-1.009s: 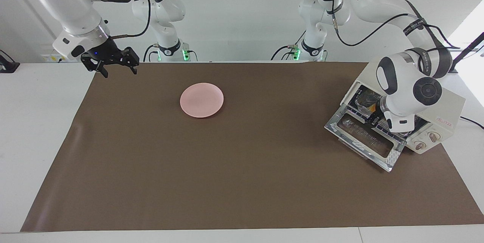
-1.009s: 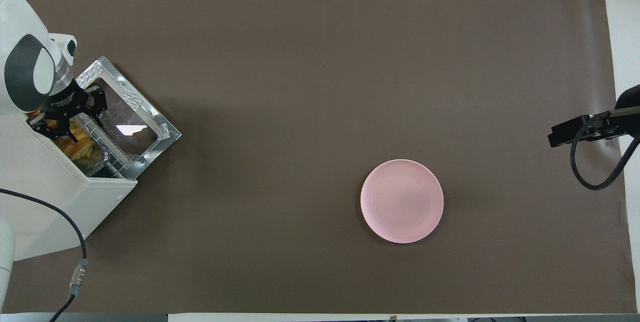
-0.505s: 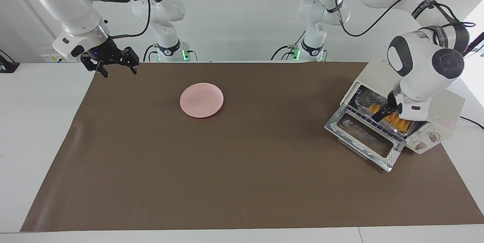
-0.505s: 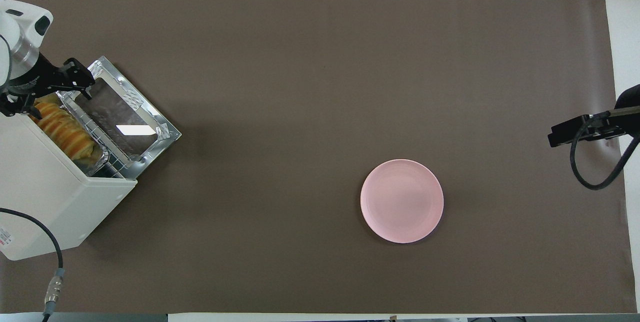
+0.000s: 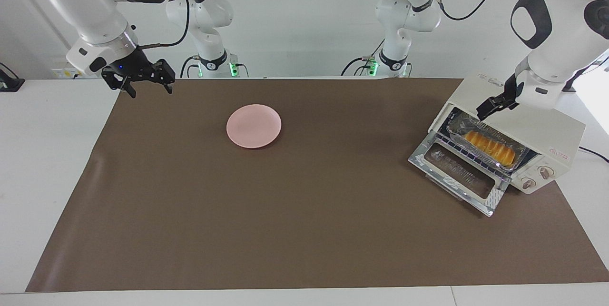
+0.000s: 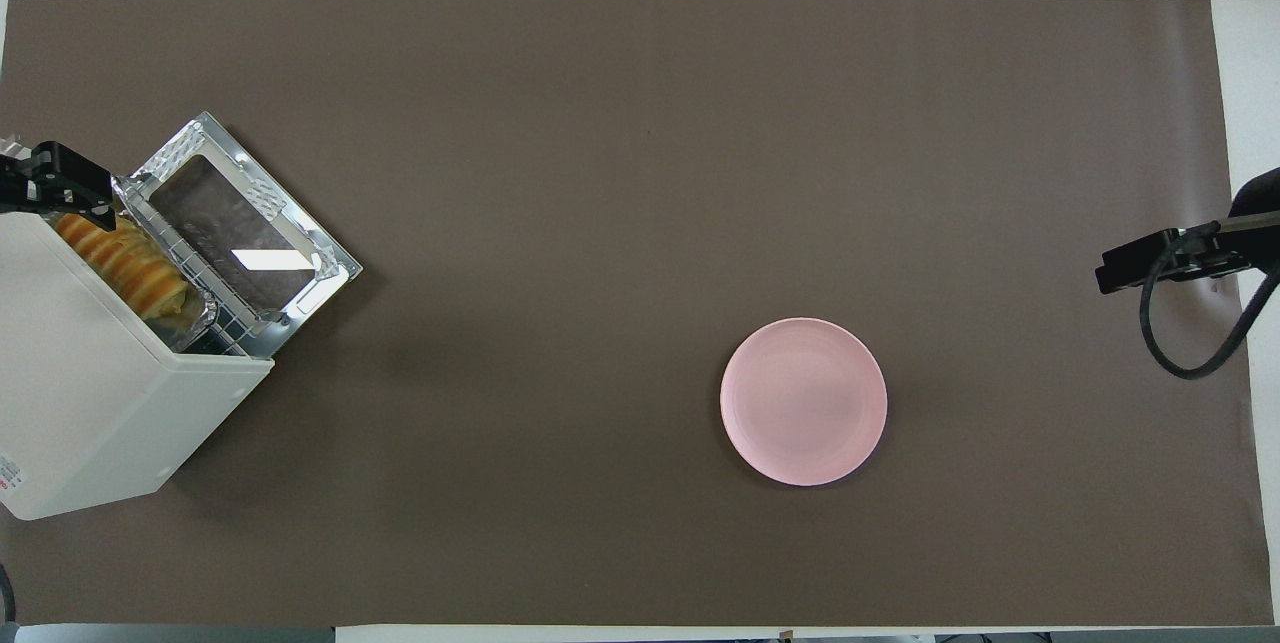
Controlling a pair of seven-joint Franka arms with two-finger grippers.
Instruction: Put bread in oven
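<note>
Left gripper [image 5: 495, 104] lifts off bread [image 5: 490, 147], open, empty, over oven [image 5: 547, 130] at table's left-arm end. Bread delivered. Right gripper [image 5: 145, 80] waits open, empty.

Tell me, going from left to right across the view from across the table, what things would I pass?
Right gripper in the air → pink plate → oven's dropped glass door → bread in its foil tray inside the oven.

Ridged yellow-orange bread [image 5: 490, 148] lies lengthwise inside the cream-white oven [image 5: 547, 137], on its rack, with the oven's glass door dropped open.
</note>
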